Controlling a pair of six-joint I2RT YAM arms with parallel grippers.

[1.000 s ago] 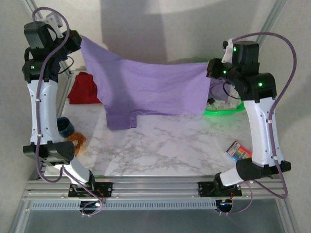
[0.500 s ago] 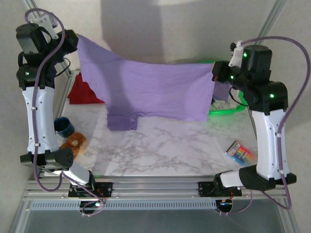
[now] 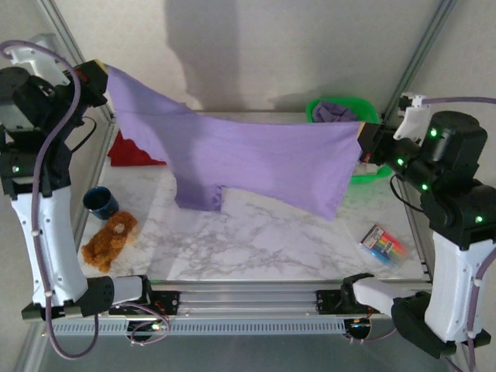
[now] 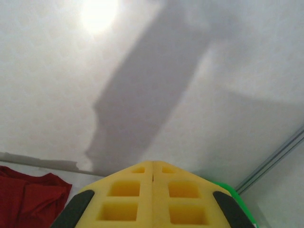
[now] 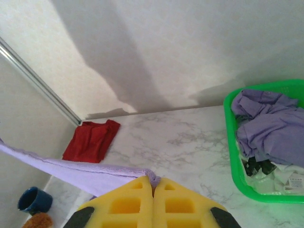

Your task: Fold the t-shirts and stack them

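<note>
Up in the air over the table (image 3: 256, 240), a lavender t-shirt (image 3: 256, 159) hangs stretched between the two arms, running from roughly 10 o'clock to 3 o'clock in the top view. The left fingers (image 4: 121, 202) are pressed tight together. From above, the shirt's corner runs straight into them, though the wrist view hides the pinch itself. The right fingers (image 5: 135, 204) are clamped on a bunched bit of edge, and you can see the cloth wedged at their tips.

My take on handling: this thing is light and totally floppy. It sags in the middle and one sleeve droops toward the marble, so it'll go wherever gravity sends it. Thin knit like this could slide out of a shallow pinch, so I'd bite on hem corners or shoulder seams where the fabric doubles up.

A dark red t-shirt (image 3: 136, 151) lies on the table at about 9 o'clock. More purple tees (image 5: 268, 126) sit crumpled in the green basket (image 5: 229, 147) at 1 o'clock, and those are probably best grabbed by a top fold.
</note>
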